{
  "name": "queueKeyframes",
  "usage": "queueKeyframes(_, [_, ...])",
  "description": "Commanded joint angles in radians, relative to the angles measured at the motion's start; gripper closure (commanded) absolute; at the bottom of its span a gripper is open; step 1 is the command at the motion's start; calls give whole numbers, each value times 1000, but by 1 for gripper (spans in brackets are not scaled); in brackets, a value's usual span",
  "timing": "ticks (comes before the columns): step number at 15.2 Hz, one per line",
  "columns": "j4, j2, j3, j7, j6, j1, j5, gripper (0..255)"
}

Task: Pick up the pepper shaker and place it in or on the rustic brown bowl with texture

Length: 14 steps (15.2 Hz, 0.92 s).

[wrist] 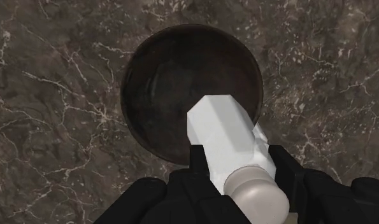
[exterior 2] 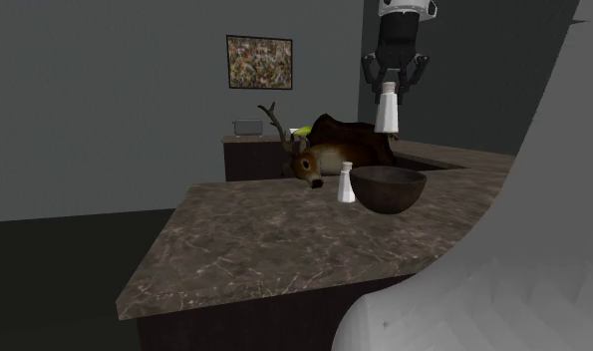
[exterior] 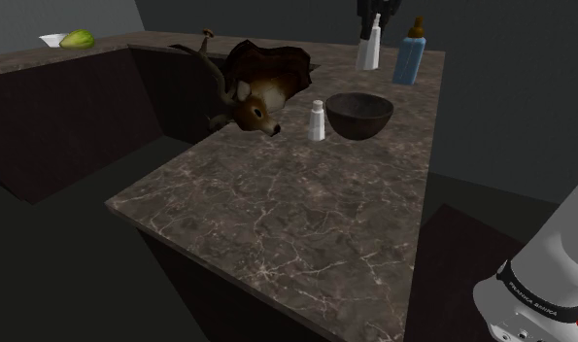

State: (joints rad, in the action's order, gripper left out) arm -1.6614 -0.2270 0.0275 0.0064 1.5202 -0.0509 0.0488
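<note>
shaker (wrist: 223,137) in fingers (wrist: 285,168), bowl (wrist: 162,76) — part-hidden

countertop (exterior: 277,223): I read polished stone, brown marble with pale veins, smooth.
bowl (wrist: 159,76): I see dark brown, faint sheen inside.
pepper shaker (wrist: 223,133): I see plain white, matt, smooth.
gripper (exterior 2: 389,88): I see plain black, matt.
</note>
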Motion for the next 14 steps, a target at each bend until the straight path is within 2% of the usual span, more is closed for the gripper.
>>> queueKeyframes(1, [2, 25, -13, -22, 22, -8, -2, 255])
queueKeyframes(14, [-229, -26, -11, -29, 203, -7, -1, 255])
